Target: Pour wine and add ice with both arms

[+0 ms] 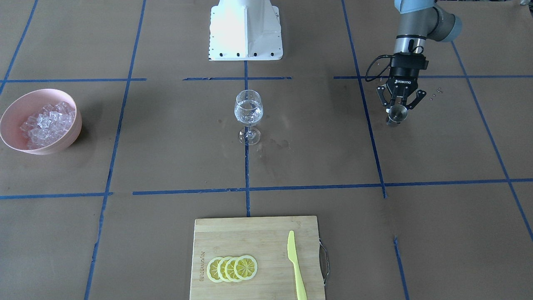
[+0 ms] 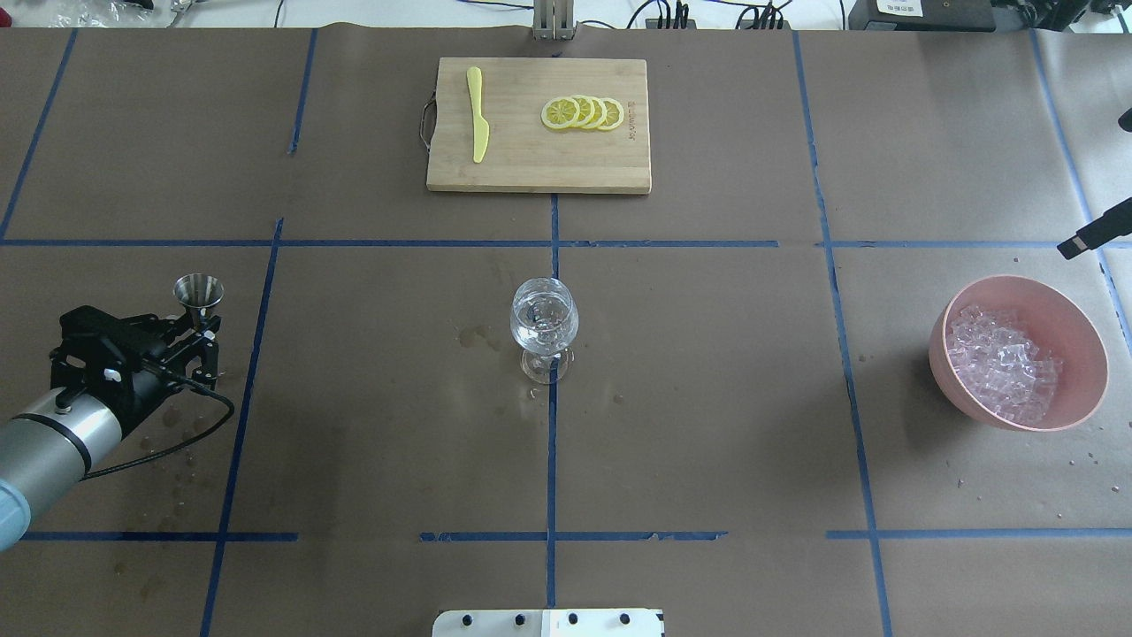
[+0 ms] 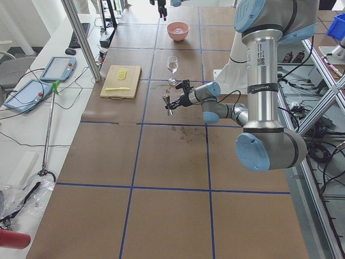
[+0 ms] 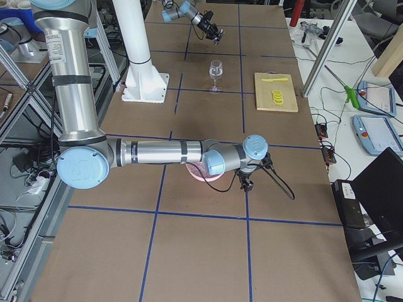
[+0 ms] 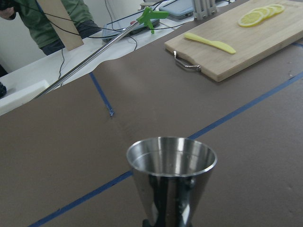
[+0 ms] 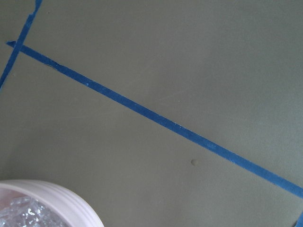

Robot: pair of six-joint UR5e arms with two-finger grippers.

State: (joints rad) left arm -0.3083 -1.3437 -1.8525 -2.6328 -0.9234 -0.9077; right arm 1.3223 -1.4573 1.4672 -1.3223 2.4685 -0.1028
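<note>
A wine glass (image 1: 248, 110) stands mid-table with a little clear wine in it; it also shows in the overhead view (image 2: 544, 320). A pink bowl (image 1: 12, 110) holds the ice (image 1: 48, 123), seen from overhead as well (image 2: 999, 358). My left gripper (image 1: 399, 109) is shut on the stem of a steel jigger (image 2: 198, 292), upright and well to the side of the glass; the wrist view shows its cup (image 5: 171, 163). My right gripper (image 4: 247, 182) hangs near the bowl's (image 6: 52, 198) far side. It is open.
A wooden cutting board (image 1: 250, 233) on the operators' side carries lemon slices (image 1: 232, 268) and a yellow knife (image 1: 296, 271). The white base block (image 1: 245, 29) stands behind the glass. Wet spots mark the paper near the glass and under the left arm.
</note>
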